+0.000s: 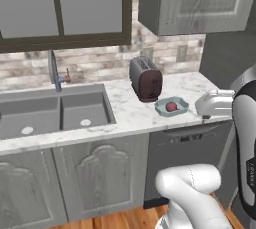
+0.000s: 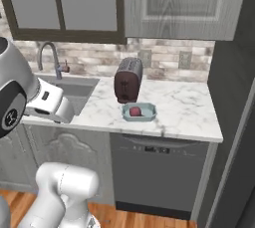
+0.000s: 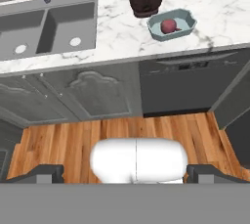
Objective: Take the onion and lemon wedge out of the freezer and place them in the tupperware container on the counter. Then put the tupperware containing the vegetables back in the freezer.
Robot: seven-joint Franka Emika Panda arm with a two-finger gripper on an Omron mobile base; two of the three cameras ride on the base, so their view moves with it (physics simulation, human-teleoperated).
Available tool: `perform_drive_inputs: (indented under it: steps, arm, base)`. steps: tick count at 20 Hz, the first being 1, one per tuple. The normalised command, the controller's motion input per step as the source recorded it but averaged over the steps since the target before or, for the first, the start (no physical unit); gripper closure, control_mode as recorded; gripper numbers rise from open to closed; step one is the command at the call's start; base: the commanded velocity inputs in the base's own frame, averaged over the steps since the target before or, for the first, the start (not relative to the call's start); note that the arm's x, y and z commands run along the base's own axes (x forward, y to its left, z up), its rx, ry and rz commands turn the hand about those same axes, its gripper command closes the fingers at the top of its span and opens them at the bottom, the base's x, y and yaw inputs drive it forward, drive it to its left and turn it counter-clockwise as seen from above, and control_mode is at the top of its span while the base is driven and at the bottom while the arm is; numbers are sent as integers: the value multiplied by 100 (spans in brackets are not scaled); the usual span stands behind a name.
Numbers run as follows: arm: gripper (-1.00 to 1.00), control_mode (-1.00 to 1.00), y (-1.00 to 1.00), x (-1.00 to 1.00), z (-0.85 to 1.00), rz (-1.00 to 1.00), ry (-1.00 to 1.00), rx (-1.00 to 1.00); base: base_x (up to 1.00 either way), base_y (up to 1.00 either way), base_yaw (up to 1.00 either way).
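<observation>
The small dark red onion (image 1: pixel 171 106) lies inside the pale teal tupperware container (image 1: pixel 181 108), which rests on the white marble counter (image 1: pixel 130 115) just right of the toaster. Both also show from the other side, the onion (image 2: pixel 134 111) in the tupperware container (image 2: pixel 149 113). The lemon wedge is out of view. The dark grey freezer (image 2: pixel 231 97) stands at the counter's right end. My gripper (image 3: pixel 126 171) is open and empty, held back from the counter and above the wooden floor. The onion (image 3: pixel 168 26) and container (image 3: pixel 188 21) lie far ahead of it.
A dark red toaster (image 1: pixel 145 78) stands behind the container. A double sink (image 1: pixel 55 113) with a faucet (image 1: pixel 54 70) fills the counter's left part. A dishwasher front (image 2: pixel 157 172) sits under the container. Wall cabinets (image 2: pixel 179 3) hang above.
</observation>
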Motion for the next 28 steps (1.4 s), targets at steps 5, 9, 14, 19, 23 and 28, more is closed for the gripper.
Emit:
perform_drive_inputs:
  steps: [5, 9, 14, 19, 23, 28]
  arm:
    - [-100, 100, 0, 0, 0, 0, 0, 0]
    - [-100, 100, 0, 0, 0, 0, 0, 0]
    - [-100, 100, 0, 0, 0, 0, 0, 0]
    - [-100, 100, 0, 0, 0, 0, 0, 0]
    - [-100, 100, 0, 0, 0, 0, 0, 0]
    - [-100, 100, 0, 0, 0, 0, 0, 0]
  base:
    - [-100, -45, 4]
    - [-91, -59, 2]
    - [-41, -77, 11]
    - [-87, -100, 19]
    - [-39, -100, 15]
    - [-85, -95, 13]
